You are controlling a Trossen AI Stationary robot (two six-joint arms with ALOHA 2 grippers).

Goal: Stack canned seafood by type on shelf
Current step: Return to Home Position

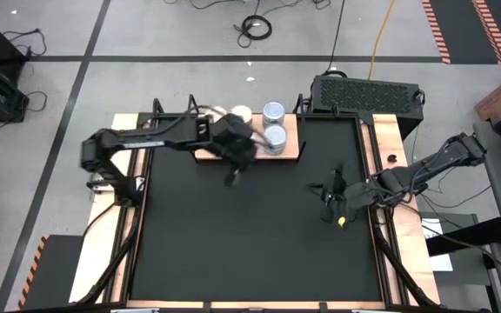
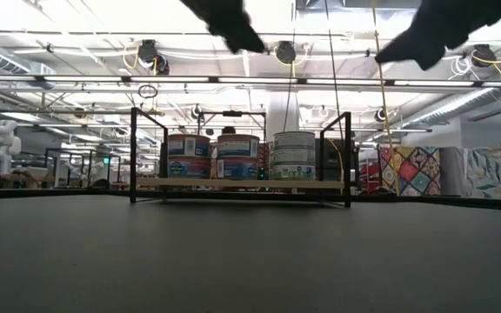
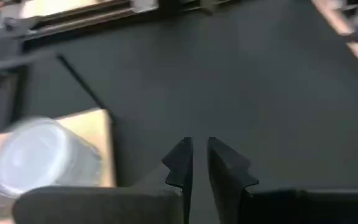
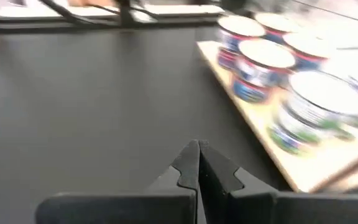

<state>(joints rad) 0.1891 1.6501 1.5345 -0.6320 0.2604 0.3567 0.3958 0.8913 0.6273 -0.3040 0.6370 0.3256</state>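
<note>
The shelf [image 1: 290,151] is a light wooden board with black rods at the table's far edge. Several tins stand on it: white-topped ones [image 1: 242,114] toward its left, silvery-blue-topped ones [image 1: 274,136] toward its right. They show side-on in the low view [image 2: 237,156]. My left gripper [image 1: 231,180] hovers over the black table just near of the shelf, empty, with only a narrow gap between its fingers [image 3: 199,158]. A silvery-topped tin [image 3: 27,155] on the board [image 3: 98,124] shows beside it. My right gripper [image 1: 317,188] hangs over the table's right part, shut and empty [image 4: 198,152], facing the tins [image 4: 263,62].
Wooden strips [image 1: 398,174] run along the table's left and right sides. A black perforated box [image 1: 365,90] sits beyond the far right corner. The black tabletop [image 1: 250,243] stretches bare from the shelf to the near edge. Both arms hang above the table in the low view.
</note>
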